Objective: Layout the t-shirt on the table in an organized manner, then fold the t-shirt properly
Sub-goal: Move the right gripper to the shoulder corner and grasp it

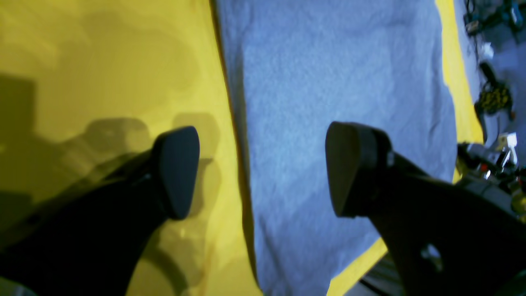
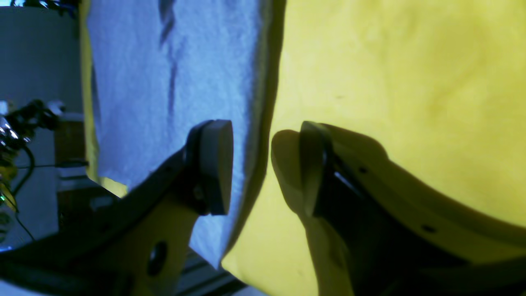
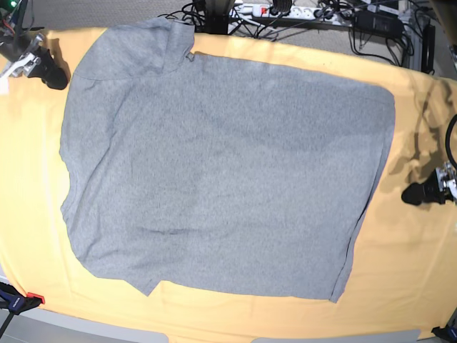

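Grey t-shirt [image 3: 221, 179] flat mid-counter [image 3: 414, 271], cables and power strip [image 3: 268, 10] beyond far edge; left hand [image 1: 263, 172] spread wide, empty, straddling shirt's side edge, right hand [image 2: 265, 168] partly spread, empty, over opposite edge, bare cloth outward of each.

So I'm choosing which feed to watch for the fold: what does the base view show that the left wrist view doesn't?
Only the base view shows the whole t-shirt spread flat, blank side up, and the power strip beyond the table. Only the left wrist view shows the left pincer open up close over the shirt's edge. Both show grey shirt on yellow cloth.
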{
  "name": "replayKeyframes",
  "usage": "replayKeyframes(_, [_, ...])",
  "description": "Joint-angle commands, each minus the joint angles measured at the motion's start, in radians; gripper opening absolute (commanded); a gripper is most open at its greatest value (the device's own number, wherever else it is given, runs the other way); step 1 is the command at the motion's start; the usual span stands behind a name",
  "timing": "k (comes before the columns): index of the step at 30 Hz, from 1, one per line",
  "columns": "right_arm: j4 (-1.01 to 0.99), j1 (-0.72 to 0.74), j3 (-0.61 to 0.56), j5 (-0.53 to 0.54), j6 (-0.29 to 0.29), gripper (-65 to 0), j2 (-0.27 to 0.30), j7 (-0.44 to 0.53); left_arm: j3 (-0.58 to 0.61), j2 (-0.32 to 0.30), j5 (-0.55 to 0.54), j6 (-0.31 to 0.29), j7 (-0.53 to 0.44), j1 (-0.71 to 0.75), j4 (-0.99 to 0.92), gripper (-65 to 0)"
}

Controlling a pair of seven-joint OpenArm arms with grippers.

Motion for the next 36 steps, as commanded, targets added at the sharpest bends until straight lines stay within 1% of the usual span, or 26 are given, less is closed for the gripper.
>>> replayKeyframes(1, [0.012, -0.009, 0.003, -0.002, 0.005, -36.7, 0.007, -0.008, -0.018, -0.025, -0.025, -0.005, -0.013, -0.015, 0.014, -15.8])
replayKeyframes(3, [0.012, -0.008, 0.003, -0.002, 0.005, -36.8, -0.005, -0.008, -0.032, -0.024, -0.025, -0.005, -0.013, 0.000, 0.014, -15.8])
replayKeyframes(7, [0.029, -0.023, -0.005, -0.002, 0.005, -36.8, -0.011, -0.008, -0.039, -0.026, -0.025, -0.005, -0.013, 0.002, 0.014, -15.8])
replayKeyframes(14, [0.196, -0.072, -0.011, -0.002, 0.005, -36.8, -0.037, -0.008, -0.038, -0.017, -0.025, -0.005, -0.013, -0.001, 0.014, -15.8])
replayKeyframes(17, [0.253, -0.088, -0.011, -0.002, 0.005, -36.8, -0.039, -0.008, -0.038, -0.017, -0.025, -0.005, -0.013, -0.004, 0.014, -15.8])
replayKeyframes(21, [0.259, -0.088, -0.011, -0.002, 0.005, -36.8, -0.045, -0.008, -0.038, -0.020, -0.025, -0.005, -0.013, -0.003, 0.014, -15.8])
replayKeyframes(25, [0.259, -0.088, -0.025, -0.002, 0.005, -36.8, -0.072, -0.008, -0.038, -0.018, -0.025, -0.005, -0.013, -0.004, 0.014, -15.8])
replayKeyframes(28, [0.259, -0.088, -0.064, -0.002, 0.005, -36.8, -0.095, -0.008, -0.038, -0.015, -0.025, -0.005, -0.013, -0.004, 0.014, -15.8])
replayKeyframes(31, [0.259, -0.085, -0.108, -0.010, 0.005, -36.8, -0.097, -0.008, -0.038, -0.017, -0.025, -0.005, -0.013, -0.003, 0.014, -15.8])
replayKeyframes(36, [0.259, -0.082, -0.106, -0.032, 0.005, -36.8, -0.088, -0.008, -0.038, -0.024, -0.025, -0.005, -0.013, -0.003, 0.014, -15.8])
